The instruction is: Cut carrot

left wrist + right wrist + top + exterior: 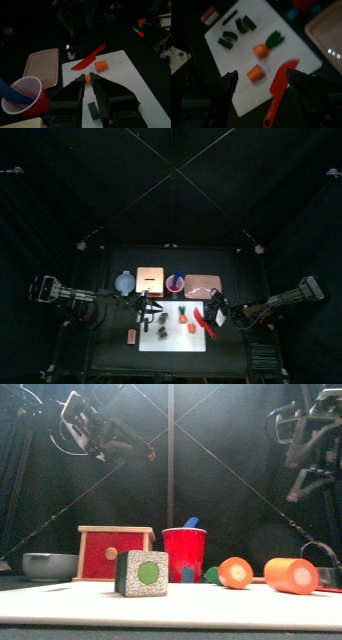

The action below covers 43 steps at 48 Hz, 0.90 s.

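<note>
You have the white cutting board (271, 45) lying flat on the black surface (107, 343), and the cutting looks already done, as far as these views show. The carrot (260, 50) lies on the board in two short orange chunks, one with its green top attached and the other (256, 73) just beside it, apart from the first. The red knife (280, 90) rests near them, partly on the board with its handle off the edge, held by neither arm. Dark green pieces (236, 30) sit farther along the board.

Your right gripper (261, 102) hangs above the board with its jaws wide apart and empty; the carrot chunks lie between and beyond the two jaws, well below them. Your left gripper (89, 86) has its jaws partly open, gripping nothing, with one chunk (101, 66) beyond the tips and another peeking just past them. If anything is left, it is only further slicing.
</note>
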Tool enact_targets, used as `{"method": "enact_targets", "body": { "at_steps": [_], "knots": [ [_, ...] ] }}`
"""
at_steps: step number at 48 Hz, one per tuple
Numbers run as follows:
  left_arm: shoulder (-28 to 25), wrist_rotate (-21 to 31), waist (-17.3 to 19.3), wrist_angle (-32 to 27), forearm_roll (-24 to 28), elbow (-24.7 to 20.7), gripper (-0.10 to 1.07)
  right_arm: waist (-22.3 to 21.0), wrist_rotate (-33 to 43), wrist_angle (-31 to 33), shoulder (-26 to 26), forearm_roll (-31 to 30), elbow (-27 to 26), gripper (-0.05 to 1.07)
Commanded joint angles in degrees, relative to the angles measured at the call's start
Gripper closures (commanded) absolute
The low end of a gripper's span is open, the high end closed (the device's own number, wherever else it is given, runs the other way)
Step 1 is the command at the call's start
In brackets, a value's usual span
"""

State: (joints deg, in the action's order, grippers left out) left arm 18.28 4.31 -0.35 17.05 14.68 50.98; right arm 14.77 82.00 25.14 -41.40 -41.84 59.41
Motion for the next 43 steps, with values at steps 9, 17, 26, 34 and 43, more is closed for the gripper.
{"method": "enact_targets", "body": {
  "at_steps": [9, 17, 26, 34, 43],
  "knots": [
    [5.45, -0.09, 0.0, 0.53, -5.19, 3.6, 0.37, -5.19, 0.0, -4.48, 0.44, -14.68, -1.67, -0.01],
    [6.5, -0.09, 0.0, 0.53, -8.0, 5.19, 0.37, -8.88, -0.18, -7.21, 0.44, -15.47, -1.41, -0.01],
    [6.5, -0.35, 0.26, 0.53, -8.26, 5.8, 0.37, -10.37, -0.18, -9.32, 0.44, -16.08, -1.14, -0.01],
    [6.5, -0.35, 1.05, 0.62, -7.65, 6.06, 0.37, -10.37, -0.09, -9.4, 0.88, -15.82, -1.05, -0.01],
    [6.5, -0.35, 1.58, 0.53, -7.12, 6.24, 0.37, -10.55, -0.09, -10.28, 1.93, -15.82, -1.32, -0.01]
  ]
}}
